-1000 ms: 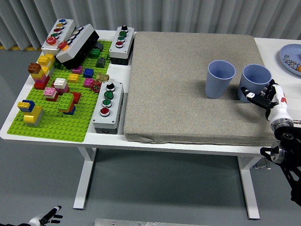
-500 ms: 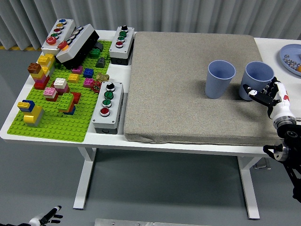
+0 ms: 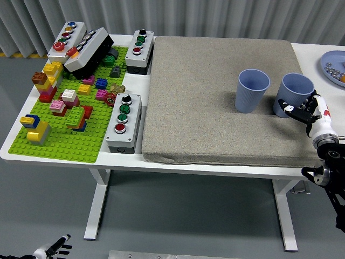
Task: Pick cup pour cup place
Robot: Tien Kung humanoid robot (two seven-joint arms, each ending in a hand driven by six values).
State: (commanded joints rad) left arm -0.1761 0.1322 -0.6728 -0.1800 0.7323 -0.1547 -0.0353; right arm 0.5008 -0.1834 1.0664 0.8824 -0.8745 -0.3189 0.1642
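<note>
1. 2 light-blue ribbed plastic cups stand upright on the grey fabric mat (image 3: 215,97) — the left cup (image 3: 252,90) near its middle-right, the right cup (image 3: 294,94) near its right edge.
2. The right hand (image 3: 311,111) touches the right cup's near side; its black fingers (image 3: 298,110) curl around the wall.
3. The left hand (image 3: 54,249) sits at the bottom-left corner below the table, fingers loosely spread — holding nothing.
</note>
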